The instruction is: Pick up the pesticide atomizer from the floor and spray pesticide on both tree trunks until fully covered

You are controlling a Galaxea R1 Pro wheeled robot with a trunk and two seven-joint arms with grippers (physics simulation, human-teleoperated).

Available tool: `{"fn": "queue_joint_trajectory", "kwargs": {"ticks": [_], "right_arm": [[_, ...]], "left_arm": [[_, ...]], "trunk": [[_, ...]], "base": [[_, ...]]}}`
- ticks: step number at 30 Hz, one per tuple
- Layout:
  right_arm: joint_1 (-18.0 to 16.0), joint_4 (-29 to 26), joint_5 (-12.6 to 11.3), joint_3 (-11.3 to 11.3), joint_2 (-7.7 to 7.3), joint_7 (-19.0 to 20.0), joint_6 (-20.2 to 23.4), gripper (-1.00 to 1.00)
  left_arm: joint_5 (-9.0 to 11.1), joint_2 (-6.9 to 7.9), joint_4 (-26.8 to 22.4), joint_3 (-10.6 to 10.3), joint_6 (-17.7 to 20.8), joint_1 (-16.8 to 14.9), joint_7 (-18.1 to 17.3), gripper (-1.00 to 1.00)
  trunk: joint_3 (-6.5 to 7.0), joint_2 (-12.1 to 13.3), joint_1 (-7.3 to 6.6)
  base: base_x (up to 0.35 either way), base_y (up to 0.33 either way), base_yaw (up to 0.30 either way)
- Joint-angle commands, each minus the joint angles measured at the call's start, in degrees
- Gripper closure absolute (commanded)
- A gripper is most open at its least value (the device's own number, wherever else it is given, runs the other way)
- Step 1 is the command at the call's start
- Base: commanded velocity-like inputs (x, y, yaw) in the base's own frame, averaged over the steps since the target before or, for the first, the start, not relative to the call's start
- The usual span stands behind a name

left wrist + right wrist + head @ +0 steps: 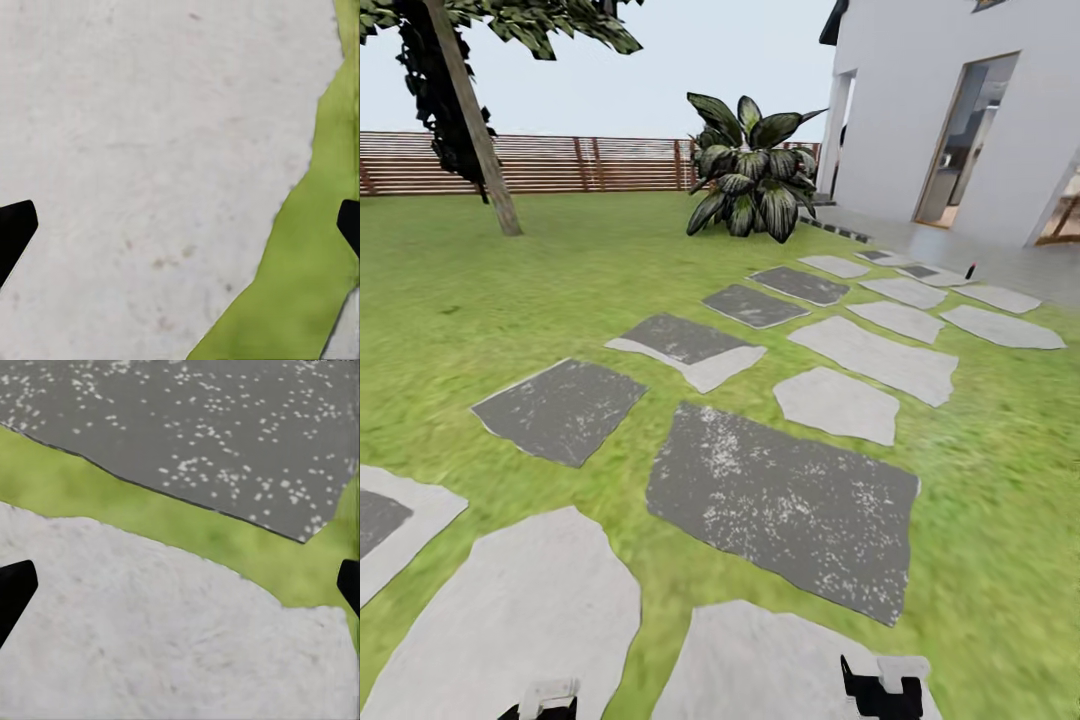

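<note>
Both claws (180, 225) (180, 585) gape over paving stones (780, 505); possibly atomizer (969, 271) far off.

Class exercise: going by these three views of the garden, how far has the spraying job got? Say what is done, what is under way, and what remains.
Done: nothing visible. The left gripper and right gripper are both open and empty over paving stones. In hand: the robot is on the stone path, facing the lawn. One tree trunk stands far off by the fence. Left: finding the atomizer, picking it up, spraying both trunks.
</note>
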Motion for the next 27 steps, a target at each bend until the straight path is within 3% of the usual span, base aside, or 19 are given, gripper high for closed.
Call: {"fn": "queue_joint_trajectory", "kwargs": {"ticks": [1,27], "right_arm": [[0.0,0.0,0.0,0.0,-0.01,0.0,0.0,-1.00],[0.0,0.1,0.0,0.0,0.05,0.0,0.0,-1.00]], "left_arm": [[0.0,0.00,0.0,0.0,0.0,0.0,0.0,-1.00],[0.2,0.00,0.0,0.1,0.0,0.0,0.0,-1.00]], "trunk": [[0.00,0.0,0.00],[0.00,0.0,0.00]], "base": [[0.340,0.000,-0.265],[0.340,0.000,-0.263]]}}
